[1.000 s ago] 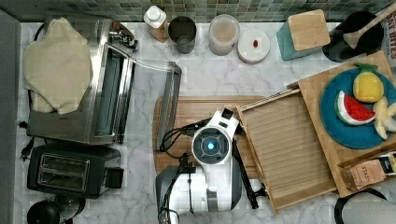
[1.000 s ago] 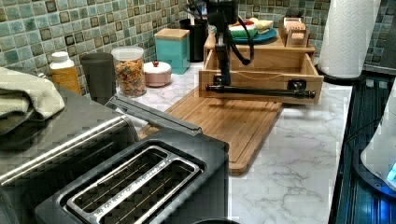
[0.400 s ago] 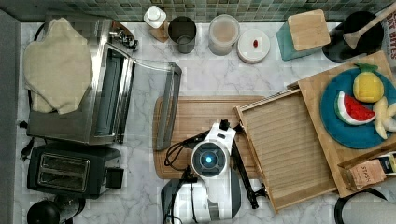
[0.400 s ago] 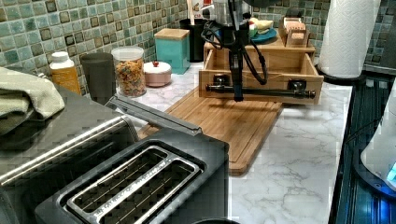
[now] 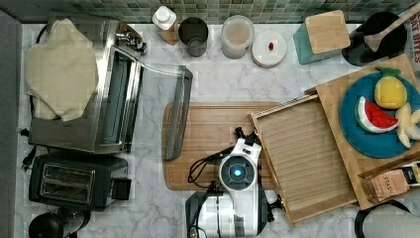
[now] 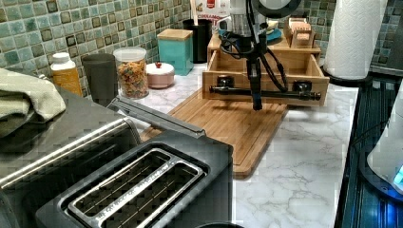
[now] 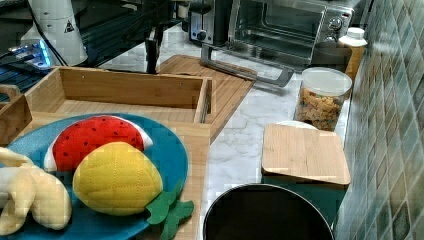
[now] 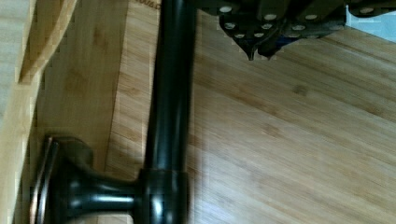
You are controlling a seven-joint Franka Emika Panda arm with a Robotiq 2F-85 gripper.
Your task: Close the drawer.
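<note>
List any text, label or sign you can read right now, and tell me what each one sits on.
"STASH": brown box beside the blue plate, top view.
"CHEERIO...", partly cut off: carton behind the black canister, left view.
Warning triangle sign: white robot base, right view; its symbol is too small to read.
Nothing else is legible.

Top view straight down over counter, left view low from behind toaster [image 6: 138,190] toward drawer [image 6: 266,71] front, right view low from plate [image 7: 150,165] end facing back, wrist view close on handle [image 8: 170,112], board [image 5: 213,144] shared throughout.
</note>
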